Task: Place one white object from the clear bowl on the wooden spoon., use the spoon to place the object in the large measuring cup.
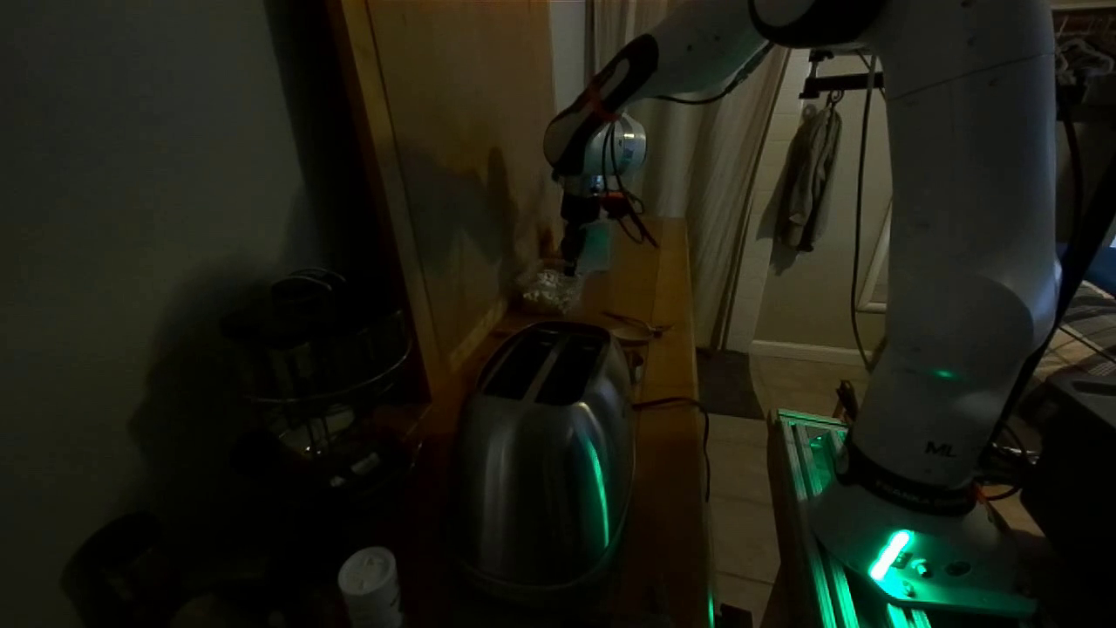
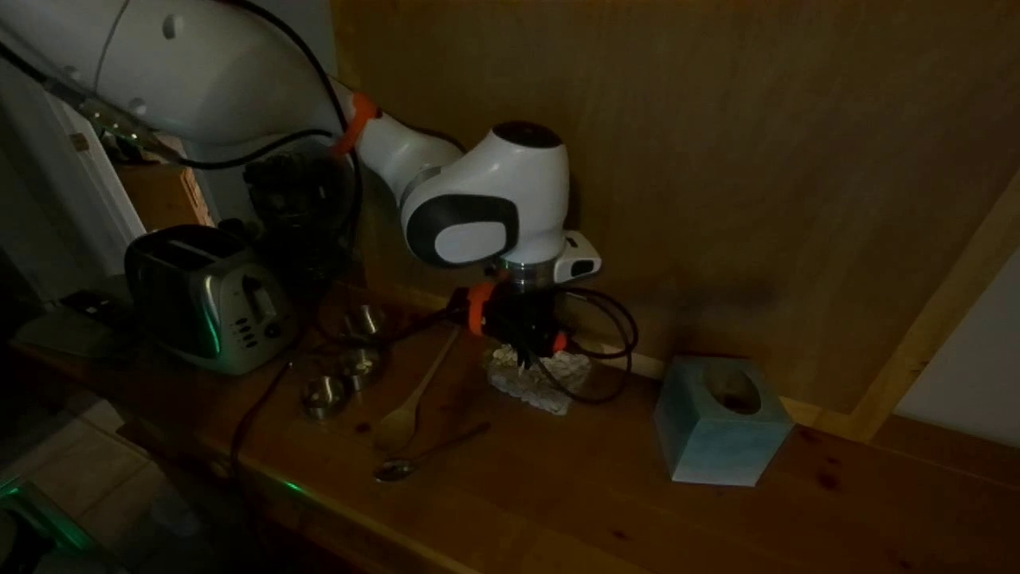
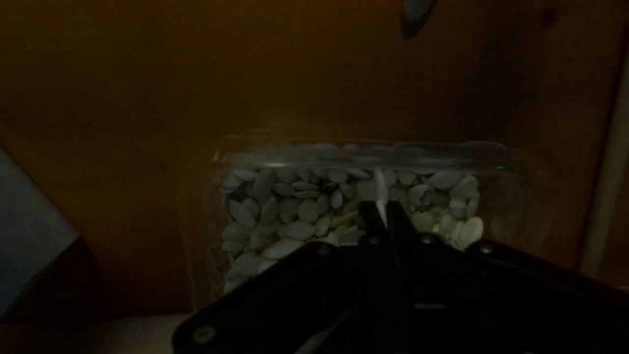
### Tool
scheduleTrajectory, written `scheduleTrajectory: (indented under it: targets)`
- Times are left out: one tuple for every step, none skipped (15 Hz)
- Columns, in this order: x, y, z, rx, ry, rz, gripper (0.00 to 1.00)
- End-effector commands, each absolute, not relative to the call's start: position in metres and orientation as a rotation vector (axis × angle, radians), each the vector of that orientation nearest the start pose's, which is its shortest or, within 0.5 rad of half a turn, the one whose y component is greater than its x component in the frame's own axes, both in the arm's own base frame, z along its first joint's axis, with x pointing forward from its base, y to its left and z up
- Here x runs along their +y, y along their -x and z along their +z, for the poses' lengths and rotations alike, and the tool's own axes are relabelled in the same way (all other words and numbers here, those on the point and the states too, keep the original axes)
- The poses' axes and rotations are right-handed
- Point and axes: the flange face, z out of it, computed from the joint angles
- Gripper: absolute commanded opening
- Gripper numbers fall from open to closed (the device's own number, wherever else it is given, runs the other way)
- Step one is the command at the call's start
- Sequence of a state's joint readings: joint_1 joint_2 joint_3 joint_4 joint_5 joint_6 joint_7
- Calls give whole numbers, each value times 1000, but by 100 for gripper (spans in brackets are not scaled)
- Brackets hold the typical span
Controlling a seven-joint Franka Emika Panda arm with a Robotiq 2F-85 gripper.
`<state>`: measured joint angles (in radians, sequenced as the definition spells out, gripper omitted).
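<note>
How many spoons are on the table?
2: in an exterior view, the wooden spoon and, near its bowl end toward the camera, a smaller spoon. Others may be hidden.

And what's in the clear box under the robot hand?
Lots of pale, flattish pieces lie in the clear box. In the wrist view, the gripper covers much of its lower part, and the top ones hide anything deeper.

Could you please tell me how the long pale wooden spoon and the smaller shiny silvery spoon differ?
Size: the long pale wooden spoon has a larger bowl than the smaller shiny silvery spoon.
Surface: the wooden spoon looks matte, while the silvery spoon's bowl glints.
Pose: in an exterior view, the wooden spoon's handle slants steeply up the picture, the silvery spoon's more gently.
Both lie on the brown wooden tabletop.
</note>
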<state>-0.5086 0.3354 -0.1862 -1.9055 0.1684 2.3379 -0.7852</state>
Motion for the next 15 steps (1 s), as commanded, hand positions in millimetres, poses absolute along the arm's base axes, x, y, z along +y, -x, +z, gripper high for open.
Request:
scheduleTrajectory:
  targets:
    - [-386,-476,341,-5,3122,-21,2]
    - [-383,-473,340,-8,3116,3,2]
    - [-381,-474,343,-11,3112,-17,2]
    - [-380,-477,346,-3,3104,-66,2]
    - [-382,-484,353,6,3094,-161,2]
    - [-380,-487,358,30,3075,-197,2]
    - [-379,-488,361,37,3066,-207,2]
    - [-376,-489,366,31,3064,-229,2]
    - [-373,-487,371,19,3058,-213,2]
    - [-370,-483,374,4,3063,-174,2]
    - [-368,-479,375,-1,3067,-129,2]
    - [-369,-476,376,21,3098,-70,2]
    - [-367,-471,377,9,3095,-20,2]
    - [-365,-466,376,-3,3097,42,2]
    - [-363,-460,373,-20,3091,106,2]
